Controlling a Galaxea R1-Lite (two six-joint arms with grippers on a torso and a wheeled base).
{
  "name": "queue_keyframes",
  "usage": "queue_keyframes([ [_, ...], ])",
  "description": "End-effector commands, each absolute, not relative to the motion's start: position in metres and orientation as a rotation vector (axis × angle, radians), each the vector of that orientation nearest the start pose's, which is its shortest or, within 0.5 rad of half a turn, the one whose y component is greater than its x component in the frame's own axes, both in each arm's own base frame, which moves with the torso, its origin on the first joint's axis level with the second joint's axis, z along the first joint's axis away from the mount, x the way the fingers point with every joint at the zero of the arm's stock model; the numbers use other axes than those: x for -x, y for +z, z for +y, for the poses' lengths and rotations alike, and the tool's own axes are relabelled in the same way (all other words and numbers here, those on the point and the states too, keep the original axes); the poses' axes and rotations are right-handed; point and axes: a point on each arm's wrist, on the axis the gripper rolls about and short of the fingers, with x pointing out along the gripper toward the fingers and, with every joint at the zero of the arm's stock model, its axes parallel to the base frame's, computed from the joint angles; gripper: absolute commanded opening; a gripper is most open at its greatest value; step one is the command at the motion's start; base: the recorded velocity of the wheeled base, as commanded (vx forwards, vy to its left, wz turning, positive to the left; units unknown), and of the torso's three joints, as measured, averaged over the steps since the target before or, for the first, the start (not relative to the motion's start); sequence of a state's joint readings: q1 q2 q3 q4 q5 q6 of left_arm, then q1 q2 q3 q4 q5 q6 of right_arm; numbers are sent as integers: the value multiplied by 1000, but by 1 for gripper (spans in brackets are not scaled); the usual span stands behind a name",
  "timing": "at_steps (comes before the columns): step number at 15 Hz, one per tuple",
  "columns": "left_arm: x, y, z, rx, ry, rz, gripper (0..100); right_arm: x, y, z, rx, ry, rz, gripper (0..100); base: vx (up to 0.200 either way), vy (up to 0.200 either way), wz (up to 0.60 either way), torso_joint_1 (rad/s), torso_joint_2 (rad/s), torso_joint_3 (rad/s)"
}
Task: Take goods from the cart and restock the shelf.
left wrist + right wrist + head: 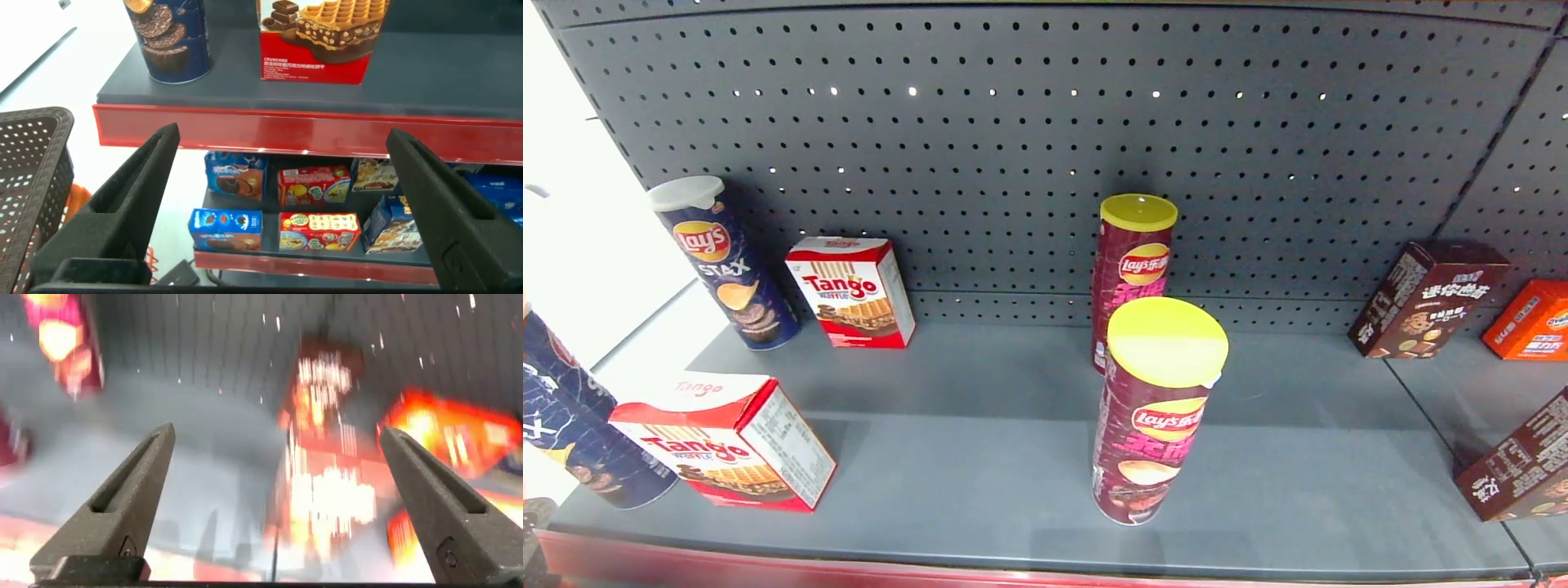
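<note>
Nearest to us, the left gripper is released, its jaws spread wide with nothing between them. The right gripper is likewise spread and empty. Close by one of the left gripper's fingers we see the dark mesh wall of the cart, sitting lower than the shelf's red front lip. Its inside is hidden, so we cannot tell what goods lie in it or which way their long axes run.

The shelf comes next. Along its front stand a dark blue can at the left end, a wafer box just beside it, and a maroon can upright near the middle. A brown box lies at the right edge. Farther back we find a second blue can, a second wafer box, a second maroon can right behind the first, another brown box and an orange box. A pegboard wall closes the back.

We judge the coming pick turns on the cart lying off the shelf's left end and below it. That makes the left arm the nearer one, while the right gripper faces the brown and orange boxes. Bare shelf between the wafer boxes and the maroon cans offers room.
</note>
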State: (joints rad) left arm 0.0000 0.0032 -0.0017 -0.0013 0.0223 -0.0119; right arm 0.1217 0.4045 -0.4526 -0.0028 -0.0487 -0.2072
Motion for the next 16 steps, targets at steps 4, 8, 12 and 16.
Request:
queue_keyframes([
  [4,22,76,1,12,23,0,100,21,111,-2,3,184,-76,100,0,0,0,0,0,0],
  [8,22,76,1,12,26,0,100,15,84,-1,23,189,30,100,0,0,0,0,0,0],
  [12,22,76,1,12,26,0,100,16,77,-1,-31,-126,98,100,0,0,0,0,0,0],
  [16,22,76,1,12,26,0,100,16,77,0,3,-103,89,100,0,0,0,0,0,0],
])
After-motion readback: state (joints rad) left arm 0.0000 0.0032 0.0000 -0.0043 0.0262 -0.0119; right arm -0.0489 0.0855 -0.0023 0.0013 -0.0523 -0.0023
